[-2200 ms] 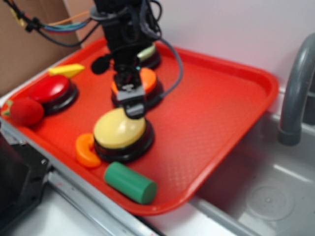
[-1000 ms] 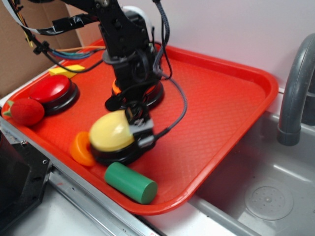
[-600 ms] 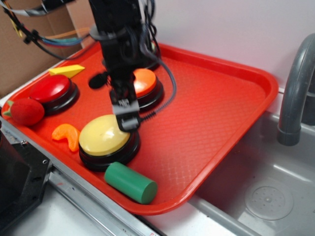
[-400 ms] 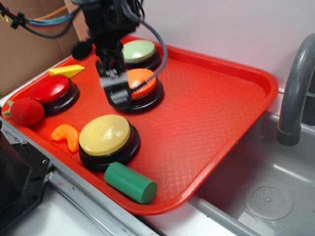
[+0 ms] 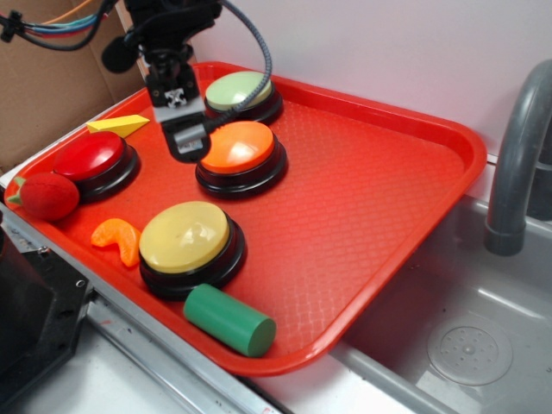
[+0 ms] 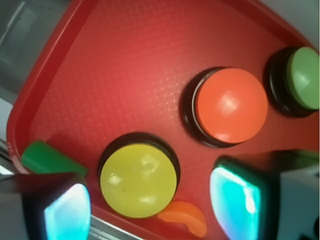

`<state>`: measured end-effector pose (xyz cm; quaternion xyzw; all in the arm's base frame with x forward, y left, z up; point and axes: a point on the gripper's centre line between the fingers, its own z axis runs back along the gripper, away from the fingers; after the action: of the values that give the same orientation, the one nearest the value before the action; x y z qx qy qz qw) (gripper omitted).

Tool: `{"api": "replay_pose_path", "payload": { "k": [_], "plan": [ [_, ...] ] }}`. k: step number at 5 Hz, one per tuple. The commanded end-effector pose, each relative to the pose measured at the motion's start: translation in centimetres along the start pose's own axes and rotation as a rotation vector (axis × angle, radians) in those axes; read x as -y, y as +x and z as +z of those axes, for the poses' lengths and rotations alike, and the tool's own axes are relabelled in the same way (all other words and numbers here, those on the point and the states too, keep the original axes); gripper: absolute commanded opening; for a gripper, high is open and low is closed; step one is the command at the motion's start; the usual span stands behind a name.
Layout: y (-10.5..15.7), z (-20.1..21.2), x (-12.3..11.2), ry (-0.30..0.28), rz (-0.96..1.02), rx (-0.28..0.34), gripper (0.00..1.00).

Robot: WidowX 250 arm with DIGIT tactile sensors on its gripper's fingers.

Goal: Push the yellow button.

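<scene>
The yellow button (image 5: 184, 237) has a glossy dome on a black base and stands near the front left edge of the red tray (image 5: 371, 198). My gripper (image 5: 184, 142) hangs above the tray's back left, well behind and above that button, between the red and orange buttons. The wrist view looks down on the yellow button (image 6: 139, 181), which lies below the gap of my gripper (image 6: 150, 207). The glowing pads (image 6: 235, 202) stand far apart and hold nothing.
On the tray are an orange button (image 5: 239, 147), a pale green button (image 5: 237, 89), a red button (image 5: 89, 157), a green cylinder (image 5: 228, 320), an orange segment (image 5: 118, 239), a yellow wedge (image 5: 118, 125) and a red strawberry (image 5: 45, 196). A sink with a grey faucet (image 5: 520, 155) lies to the right.
The gripper has lifted off the yellow button and drawn back to the far left. The yellow button and orange segment ended up shifted left of where they began.
</scene>
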<state>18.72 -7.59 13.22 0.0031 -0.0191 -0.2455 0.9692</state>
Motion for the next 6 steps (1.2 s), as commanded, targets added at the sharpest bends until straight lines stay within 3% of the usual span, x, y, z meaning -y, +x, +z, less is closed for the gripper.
{"api": "replay_pose_path", "payload": {
  "k": [1, 3, 4, 6],
  "plan": [
    [1.7, 2.0, -0.4, 0.013, 0.009, 0.011, 1.00],
    [2.8, 1.4, -1.4, -0.032, 0.010, -0.057, 1.00],
    [2.9, 1.6, -0.8, -0.037, 0.011, -0.056, 1.00],
    [1.6, 3.7, 0.0, 0.014, 0.038, -0.033, 1.00]
  ]
}}
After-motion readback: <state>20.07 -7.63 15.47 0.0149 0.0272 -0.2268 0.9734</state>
